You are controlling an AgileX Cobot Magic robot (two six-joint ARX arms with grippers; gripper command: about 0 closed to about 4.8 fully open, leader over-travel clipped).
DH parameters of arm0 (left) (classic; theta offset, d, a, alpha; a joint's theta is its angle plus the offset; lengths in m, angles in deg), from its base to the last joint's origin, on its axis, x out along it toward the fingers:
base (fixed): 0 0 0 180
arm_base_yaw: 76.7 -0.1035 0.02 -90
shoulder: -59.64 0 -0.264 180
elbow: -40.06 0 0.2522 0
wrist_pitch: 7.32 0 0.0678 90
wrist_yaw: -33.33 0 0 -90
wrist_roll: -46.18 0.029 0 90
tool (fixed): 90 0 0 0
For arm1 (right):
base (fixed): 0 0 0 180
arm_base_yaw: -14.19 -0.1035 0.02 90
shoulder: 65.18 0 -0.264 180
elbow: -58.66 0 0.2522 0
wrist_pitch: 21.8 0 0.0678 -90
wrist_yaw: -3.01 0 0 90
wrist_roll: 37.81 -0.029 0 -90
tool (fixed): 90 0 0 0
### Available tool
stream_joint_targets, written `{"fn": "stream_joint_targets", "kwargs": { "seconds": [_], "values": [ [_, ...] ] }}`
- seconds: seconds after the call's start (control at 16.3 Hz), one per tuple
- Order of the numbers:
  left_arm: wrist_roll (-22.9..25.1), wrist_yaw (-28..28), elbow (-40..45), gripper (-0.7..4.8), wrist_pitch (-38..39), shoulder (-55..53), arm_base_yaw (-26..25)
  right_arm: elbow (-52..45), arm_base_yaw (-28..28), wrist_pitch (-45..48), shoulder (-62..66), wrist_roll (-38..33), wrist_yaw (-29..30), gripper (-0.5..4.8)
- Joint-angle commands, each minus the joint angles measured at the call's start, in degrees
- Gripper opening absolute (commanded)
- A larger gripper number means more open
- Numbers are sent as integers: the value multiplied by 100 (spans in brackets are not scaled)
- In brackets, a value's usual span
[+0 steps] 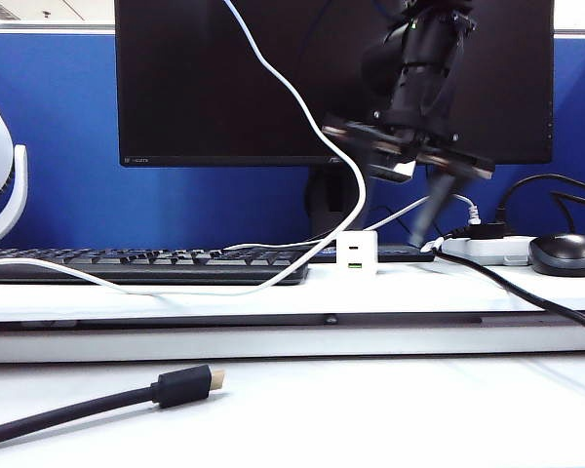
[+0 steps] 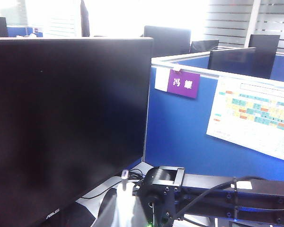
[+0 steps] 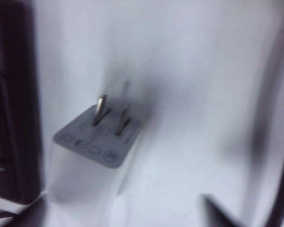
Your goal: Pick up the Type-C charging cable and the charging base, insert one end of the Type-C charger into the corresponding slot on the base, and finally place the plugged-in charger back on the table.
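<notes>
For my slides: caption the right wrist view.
Charging base standing on the white table, two metal prongs pointing sideways.

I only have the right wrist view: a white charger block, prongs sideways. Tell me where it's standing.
Observer: The charging base stands on the raised shelf of the table, at the right end of the keyboard, with its ports facing the exterior camera.
Operator: Report the right gripper.
Observer: The right gripper hangs open above and to the right of the base, clear of it.
Operator: Now the cable and the left gripper.
Observer: The Type-C charging cable loops down past the base from the top edge of the exterior view. The left gripper is shut and outside that view.
</notes>
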Motion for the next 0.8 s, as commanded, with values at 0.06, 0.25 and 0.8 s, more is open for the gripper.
{"fn": "stream_joint_targets", "kwargs": {
  "seconds": [0.06, 0.25, 0.8],
  "values": [
    [15, -20, -15, -5, -81, 22, 0, 22, -11, 76, -28, -382, 573, 479],
    [13, -22, -15, -5, -81, 22, 0, 20, -122, 208, -28, -514, 474, 479],
    [15, -22, -15, -5, -72, 24, 0, 20, -297, 164, 243, -699, 715, -8]
  ]
}}
